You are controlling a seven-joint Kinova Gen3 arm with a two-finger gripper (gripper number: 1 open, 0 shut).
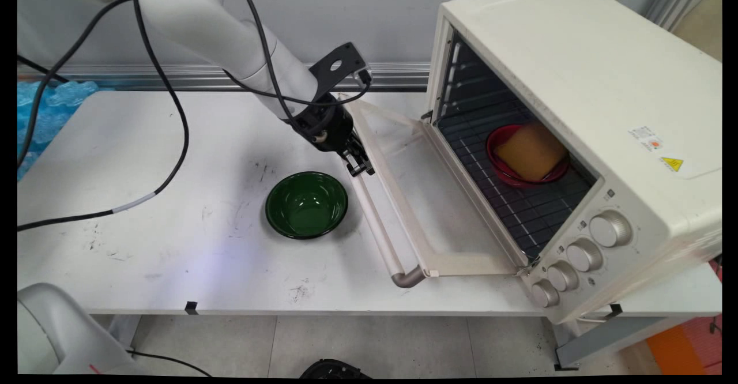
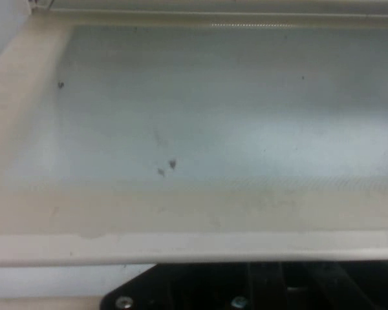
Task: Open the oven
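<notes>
Main view shows the black two-finger gripper [image 1: 360, 166] low down at the bar handle [image 1: 377, 228] of the oven door [image 1: 429, 199]. This door belongs to a big cream-coloured metal toaster oven [image 1: 582, 113] on the right side of the white counter [image 1: 173, 245]. The door hangs partly open, still tilted up above the counter, with its glass window facing up. The gripper sits right at the far end of the long rounded handle, touching it or nearly so. I cannot tell if the gripper is open or closed, because the fingers are too small and dark to make out.

A round, shiny dark green bowl [image 1: 307, 204] stands on the counter just beside the handle, on its left, close to the gripper. It looks empty inside.

Deep in the oven, a round red bowl [image 1: 501, 168] rests on the dark wire rack [image 1: 519, 205]. A chunky tan block that looks like a sponge or a slice of bread [image 1: 531, 151] lies in the red bowl and sticks out over its rim. Four round silver knobs [image 1: 583, 255] run in a row along the oven's front.

Hand view is filled by the door's cream frame and its pale glass [image 2: 213, 116], seen from very near. Only the gripper's black linkage [image 2: 258, 287] shows at the bottom edge.
</notes>
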